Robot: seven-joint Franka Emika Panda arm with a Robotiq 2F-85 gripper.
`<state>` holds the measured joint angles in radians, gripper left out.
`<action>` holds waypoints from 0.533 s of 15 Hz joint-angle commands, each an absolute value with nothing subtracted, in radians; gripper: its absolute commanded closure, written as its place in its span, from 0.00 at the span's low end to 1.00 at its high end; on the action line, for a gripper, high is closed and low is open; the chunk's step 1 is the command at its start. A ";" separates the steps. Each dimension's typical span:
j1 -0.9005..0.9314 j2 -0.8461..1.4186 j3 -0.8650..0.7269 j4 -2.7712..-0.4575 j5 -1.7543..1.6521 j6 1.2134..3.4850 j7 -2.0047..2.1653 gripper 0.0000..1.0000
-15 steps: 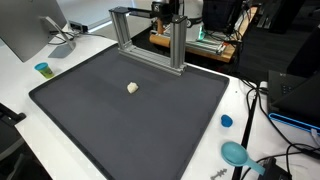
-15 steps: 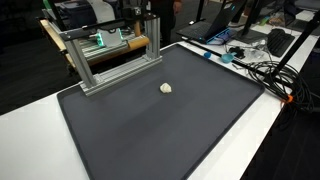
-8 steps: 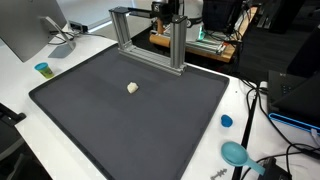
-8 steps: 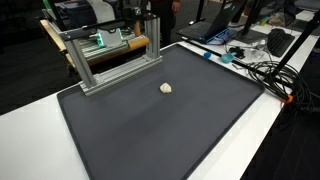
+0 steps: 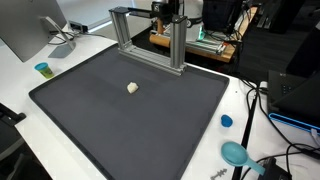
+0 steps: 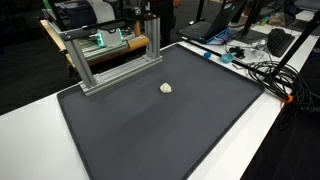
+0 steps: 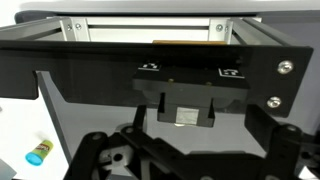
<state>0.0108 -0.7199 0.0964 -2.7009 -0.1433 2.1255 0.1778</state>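
A small white lump (image 5: 132, 87) lies alone near the middle of the dark mat (image 5: 130, 125), seen in both exterior views (image 6: 166, 87). An aluminium frame (image 5: 178, 45) stands at the mat's far edge (image 6: 110, 60). In the wrist view my gripper (image 7: 190, 150) fills the bottom, its black links spread wide and nothing between them. It faces a black panel (image 7: 100, 70) with screws and a small black bracket (image 7: 185, 112) holding a pale square. Neither exterior view shows the gripper clearly.
A blue-green tub (image 5: 42, 69) sits on the white table beside the mat and shows in the wrist view (image 7: 36, 153). A blue cap (image 5: 226, 121), a teal round thing (image 5: 234, 152) and cables (image 6: 260, 70) lie along another side. A monitor (image 5: 25, 30) stands at a corner.
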 commanded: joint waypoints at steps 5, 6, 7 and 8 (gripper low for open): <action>0.025 -0.673 -0.031 -2.673 -0.022 2.117 0.025 0.00; 0.021 -0.677 -0.045 -2.673 -0.010 2.117 0.008 0.00; 0.018 -0.687 -0.056 -2.678 0.004 2.115 0.001 0.00; 0.011 -0.703 -0.057 -2.689 0.012 2.123 0.010 0.00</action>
<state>0.0137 -0.6847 -0.0295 -2.6900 -0.0399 2.1260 0.0391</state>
